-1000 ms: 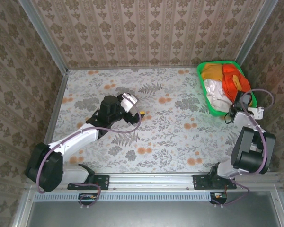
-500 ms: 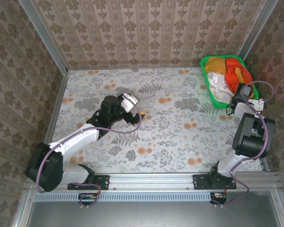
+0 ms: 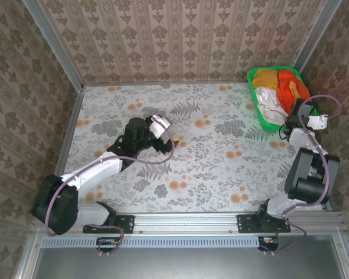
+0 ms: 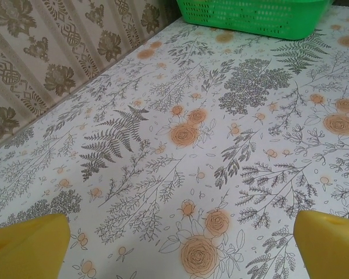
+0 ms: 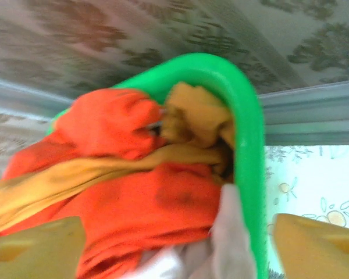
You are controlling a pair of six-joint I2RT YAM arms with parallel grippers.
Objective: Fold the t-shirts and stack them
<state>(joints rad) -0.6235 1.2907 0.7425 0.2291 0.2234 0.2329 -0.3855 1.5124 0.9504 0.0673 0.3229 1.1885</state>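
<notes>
The left arm reaches out over the flower-printed table (image 3: pixel 209 168), and the left gripper (image 3: pixel 169 135) hangs above the middle-left of it, with bare cloth beneath. In the left wrist view, the left gripper (image 4: pixel 177 250) is released: its two yellow fingertips (image 4: pixel 24 247) sit far apart at the bottom corners. Across the table to the right, a green basket (image 3: pixel 251 75) stands in the far right corner against the wall; the left wrist view shows its mesh side (image 4: pixel 256 11) at the top. All the t-shirts lie heaped in it, unfolded: a mustard shirt (image 3: pixel 266 78) at the far end, a red-orange shirt (image 3: pixel 291 87) along the right side and a white shirt (image 3: pixel 269 109) toward the near end. The right gripper (image 3: pixel 291 120) is at the basket's near right edge. In the right wrist view, the right gripper (image 5: pixel 174 250) is spread wide and grasps nothing, facing the red-orange shirt (image 5: pixel 157 203), the mustard shirt (image 5: pixel 195 113) and a bit of white shirt (image 5: pixel 230 232) by the rim (image 5: pixel 244 116).
</notes>
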